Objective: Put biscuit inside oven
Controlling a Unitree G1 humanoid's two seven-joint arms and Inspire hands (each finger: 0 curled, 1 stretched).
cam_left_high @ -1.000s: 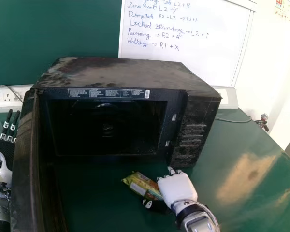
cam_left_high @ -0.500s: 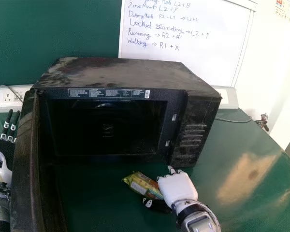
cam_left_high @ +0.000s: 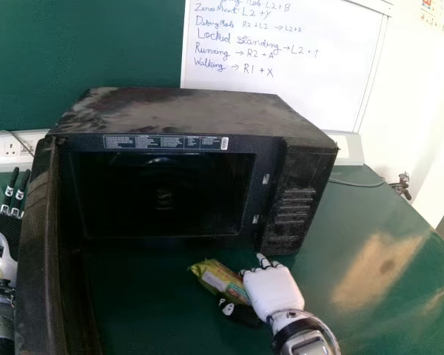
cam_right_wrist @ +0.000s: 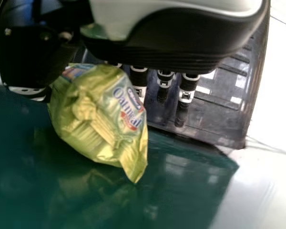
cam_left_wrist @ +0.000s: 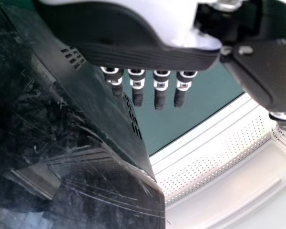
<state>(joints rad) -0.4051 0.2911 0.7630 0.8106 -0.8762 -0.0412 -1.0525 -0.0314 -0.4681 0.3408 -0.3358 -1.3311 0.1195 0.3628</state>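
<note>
The yellow-green biscuit packet (cam_left_high: 220,279) is in front of the black oven (cam_left_high: 177,115), near the lower right of its opening. My right hand (cam_left_high: 273,291) is at the packet's right side, with the thumb below it. In the right wrist view the packet (cam_right_wrist: 102,117) lies against the thumb side of my right hand (cam_right_wrist: 181,45), on the green table. The oven stands open, its dark cavity facing me. At the far left, outside the oven door (cam_left_high: 38,259), my left hand (cam_left_high: 9,233) has straight fingers; the left wrist view shows this hand (cam_left_wrist: 133,50) beside the oven.
The open door juts toward me on the left, between the left hand and the cavity. The green table (cam_left_high: 355,222) extends to the oven's right. Behind are a whiteboard (cam_left_high: 281,66) and a wall socket strip (cam_left_high: 11,150); a cable lies right of the oven.
The packet has turned slightly and shifted a little right at its left end. The right hand has moved very slightly right; the left hand has kept still.
</note>
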